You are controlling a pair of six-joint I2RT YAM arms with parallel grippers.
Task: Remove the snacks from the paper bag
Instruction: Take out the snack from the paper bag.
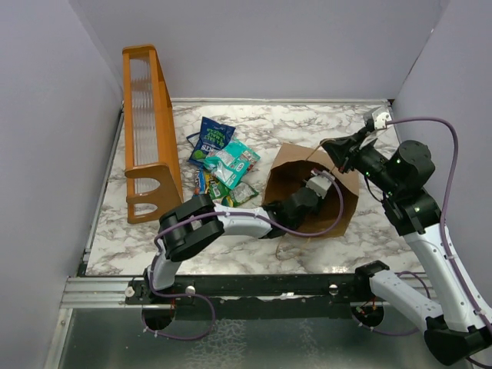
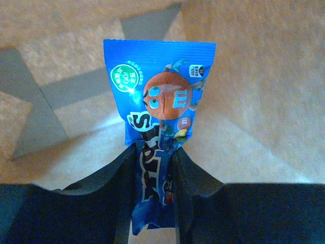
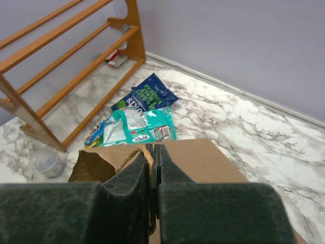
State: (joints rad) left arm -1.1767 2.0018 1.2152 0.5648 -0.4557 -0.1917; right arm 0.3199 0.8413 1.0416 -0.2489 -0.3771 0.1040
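Observation:
The brown paper bag (image 1: 296, 160) lies on its side on the marble table, mouth toward the near side. My left gripper (image 1: 323, 186) is inside it, and in the left wrist view the left gripper (image 2: 155, 148) is shut on a blue M&M's packet (image 2: 160, 91) against the bag's inner wall (image 2: 264, 76). My right gripper (image 1: 340, 156) is shut on the bag's cord handle; it also shows in the right wrist view (image 3: 152, 151). Several snacks lie outside left of the bag: a dark blue pouch (image 1: 211, 141), a teal packet (image 1: 231, 163) and a green packet (image 1: 240, 194).
An orange wooden rack (image 1: 150, 131) stands along the table's left side. A small clear cup (image 3: 48, 163) sits by the rack's foot. Grey walls close in the back and both sides. The left arm's cable loops over the bag's mouth.

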